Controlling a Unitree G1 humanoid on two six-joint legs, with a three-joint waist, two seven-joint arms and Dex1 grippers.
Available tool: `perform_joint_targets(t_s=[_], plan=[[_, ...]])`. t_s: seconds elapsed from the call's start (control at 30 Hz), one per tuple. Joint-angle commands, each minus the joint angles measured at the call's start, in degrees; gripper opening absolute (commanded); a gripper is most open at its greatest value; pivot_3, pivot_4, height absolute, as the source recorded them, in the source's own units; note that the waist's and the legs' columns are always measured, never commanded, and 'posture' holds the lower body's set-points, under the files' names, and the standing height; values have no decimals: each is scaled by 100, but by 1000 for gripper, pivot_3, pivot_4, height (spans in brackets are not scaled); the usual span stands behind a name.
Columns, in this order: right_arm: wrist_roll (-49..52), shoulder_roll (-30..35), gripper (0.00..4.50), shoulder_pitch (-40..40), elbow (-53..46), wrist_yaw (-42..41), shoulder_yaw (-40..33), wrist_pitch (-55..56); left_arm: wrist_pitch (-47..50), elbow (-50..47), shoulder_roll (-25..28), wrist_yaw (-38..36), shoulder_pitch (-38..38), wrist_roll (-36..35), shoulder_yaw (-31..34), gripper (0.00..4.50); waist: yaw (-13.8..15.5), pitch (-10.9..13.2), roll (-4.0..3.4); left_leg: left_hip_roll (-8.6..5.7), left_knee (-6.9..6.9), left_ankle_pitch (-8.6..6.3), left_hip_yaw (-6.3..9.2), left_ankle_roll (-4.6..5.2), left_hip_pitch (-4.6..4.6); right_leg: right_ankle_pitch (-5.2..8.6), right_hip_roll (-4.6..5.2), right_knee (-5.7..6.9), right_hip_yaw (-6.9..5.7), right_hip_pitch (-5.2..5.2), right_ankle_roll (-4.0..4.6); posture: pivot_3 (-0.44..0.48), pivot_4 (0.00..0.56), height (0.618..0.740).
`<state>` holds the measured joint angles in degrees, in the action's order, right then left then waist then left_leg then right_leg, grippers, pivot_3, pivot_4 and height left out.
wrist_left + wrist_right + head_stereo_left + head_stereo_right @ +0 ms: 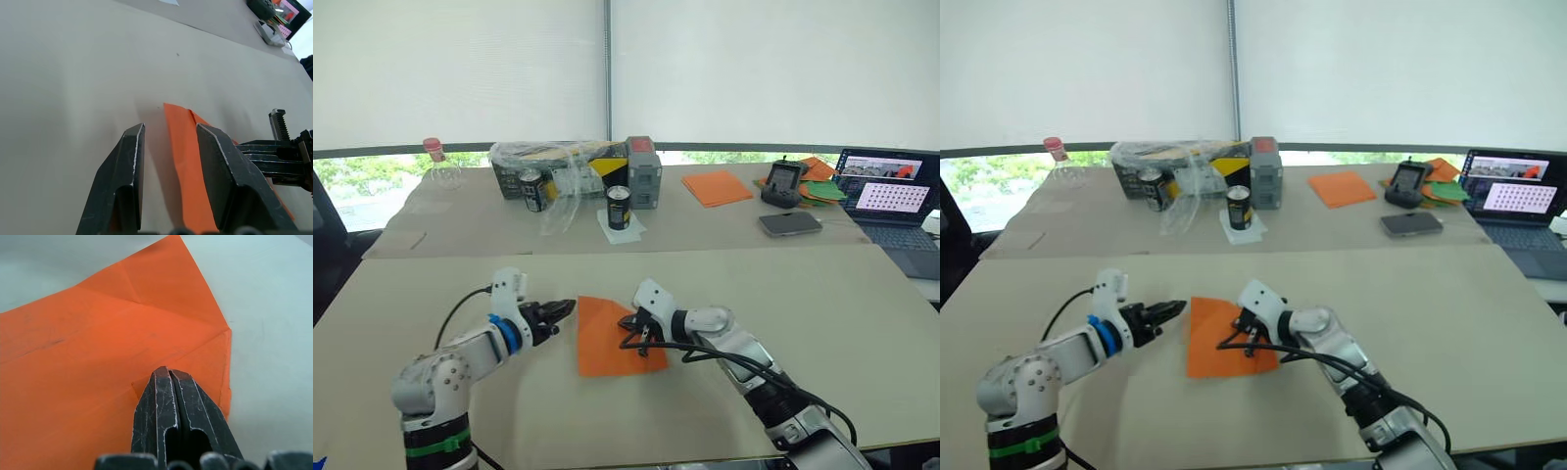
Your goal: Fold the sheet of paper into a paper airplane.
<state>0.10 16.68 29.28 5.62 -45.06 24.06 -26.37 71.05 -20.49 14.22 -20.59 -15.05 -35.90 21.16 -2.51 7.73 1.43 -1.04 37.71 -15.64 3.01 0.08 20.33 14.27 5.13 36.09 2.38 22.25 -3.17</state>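
The sheet of paper [613, 338] lies flat on the table [822, 323], near its front edge, with 1 corner already folded over. The right gripper [632, 323], fingers pressed together, rests its tip on the paper's right side, seemingly pinning it. The left gripper [564, 309], narrowly parted, sits just beside the paper's left edge. To crease cleanly, keep the right tip firmly down while the left lifts that edge slowly.
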Motion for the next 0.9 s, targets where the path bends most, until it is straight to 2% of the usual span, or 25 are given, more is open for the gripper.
perform_joint_targets(t_s=[0.03,0.13,0.33,0.43,0.57,0.7,0.83,0.9], plan=[[-166,62,0,-259,285,-53,265,-289,-322,26,-29,97,37,85,-277,1789,2,0,0,0,0,-1,0,-2,0,0,0,-1,0,0,0,0,150,740],[-153,80,0,-311,202,-20,231,-339,-452,126,-105,153,17,79,-452,1789,12,0,0,-3,0,-2,-1,-3,0,1,4,-5,1,-2,1,0,150,740],[-137,86,0,-372,76,57,177,-421,-690,309,-96,124,-64,85,-680,41,15,0,0,-4,0,-3,-1,-5,3,1,4,-10,1,0,1,0,150,740],[-129,89,0,-360,19,99,141,-451,-1057,366,20,23,-104,244,-919,41,27,0,0,-5,0,-3,-1,-5,4,1,5,-11,1,-1,1,0,150,740],[-98,96,0,-311,-93,156,59,-509,-1841,276,526,-343,-7,811,-1680,41,31,3,-3,-5,0,-3,-1,-5,6,1,5,-13,1,0,2,0,150,740],[83,-23,0,-111,-391,214,-146,-752,-2487,390,874,-625,16,1189,-2119,41,38,6,-5,-5,0,-3,-2,-5,12,1,8,-17,1,3,2,0,150,740],[174,-114,0,100,-539,272,-274,-998,-3282,806,1107,-920,-195,1671,-2498,41,49,8,-8,-5,2,-3,0,-5,39,1,10,-12,2,35,3,0,150,740],[173,-118,0,139,-554,287,-278,-1063,-3603,975,1189,-1044,-263,1886,-2669,41,58,8,-8,-11,9,2,1,-11,82,-1,10,0,2,84,6,0,150,740]])
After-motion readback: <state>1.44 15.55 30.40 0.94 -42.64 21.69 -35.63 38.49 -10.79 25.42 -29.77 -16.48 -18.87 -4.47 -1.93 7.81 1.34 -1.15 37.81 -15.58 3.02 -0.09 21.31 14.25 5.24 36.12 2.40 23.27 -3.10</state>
